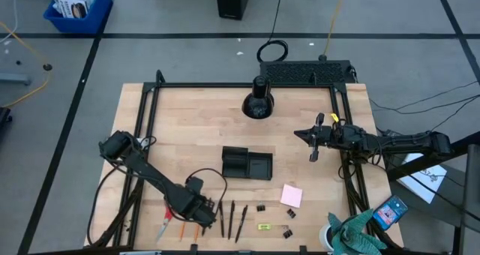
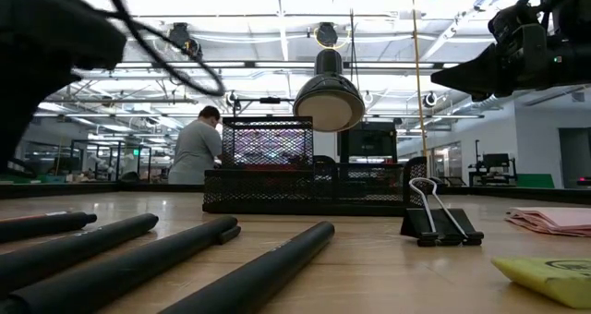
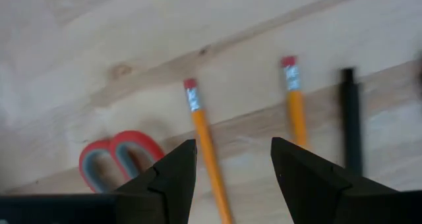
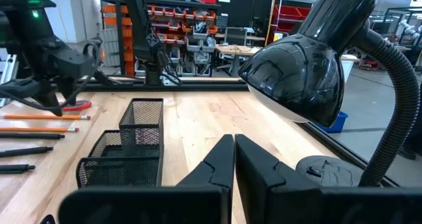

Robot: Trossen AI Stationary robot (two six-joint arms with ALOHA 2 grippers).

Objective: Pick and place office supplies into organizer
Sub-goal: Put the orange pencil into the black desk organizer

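Pens: four dark pens (image 2: 138, 254) lay closest to the low camera, side by side on the wood. From above they sat at about 6 o'clock on the table (image 1: 187, 112).
Left gripper: the left gripper (image 1: 201, 210) hung low near the front edge, at about 7 o'clock. Its fingers (image 3: 173, 174) were about half open and held nothing.
Pencils: one orange pencil (image 3: 206, 148) lay right between those open fingers. A second pencil (image 3: 295, 105) lay just beside it.
Scissors: the red-handled scissors (image 1: 163, 226) lay at the front, near the pencils.
Clips: small black binder clips (image 1: 261, 208) sat at about 5 o'clock.
Sticky notes: the pink sticky-note pad (image 1: 292, 196) lay at about 4 o'clock, next to a small yellow-green piece (image 1: 264, 226).
Organizer: the black organizer (image 1: 246, 164) sat in the middle of the table. I could see nothing inside it.
Right gripper: the right gripper (image 1: 313, 154) waited up in the air at about 3 o'clock. Its fingers (image 4: 217, 161) were pressed together with nothing between them.
Lamp: a black lamp (image 1: 257, 101) stood at 12 o'clock.
How far: it looked like the job had hardly begun. Every item I could see was outside the tray, so all of them were left to do. A pencil seemed to be first.
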